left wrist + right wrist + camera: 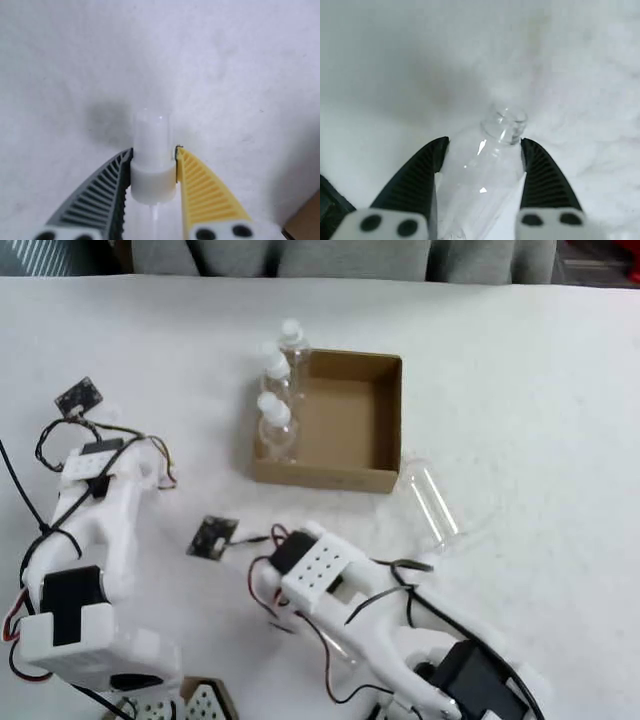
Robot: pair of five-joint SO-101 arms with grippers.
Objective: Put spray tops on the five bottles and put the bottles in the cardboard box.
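Cardboard sits mid-desk in your high view: the box (383, 420) is open-topped on the white desk (540, 390). Three capped bottles (276, 422) stand in a row along its left wall, and you cannot tell from here whether they are inside it or just outside. A clear loose bottle (430, 502) lies on its side on the desk just beyond the box's near right corner, with no top on it. One arm (95, 530) lies along the left edge and a second arm (330, 585) lies across the bottom, near the front of the box. Two small black boards (212, 537) are mounted on the arms' wrists, one between the arms and one beyond the left-edge arm.

In your left wrist view, the left pincer (153, 151) is clamped on a white spray top (152, 175). The grey finger presses one side of its collar and the yellow finger the other, and the clear cap pokes out past the fingertips above the desk. A corner of the box shows at the frame's edge.

In your right wrist view, the right pincer (484, 144) grips a clear open bottle (480, 175). Both black fingers are against its shoulders, and its bare neck points out past the tips over the desk.
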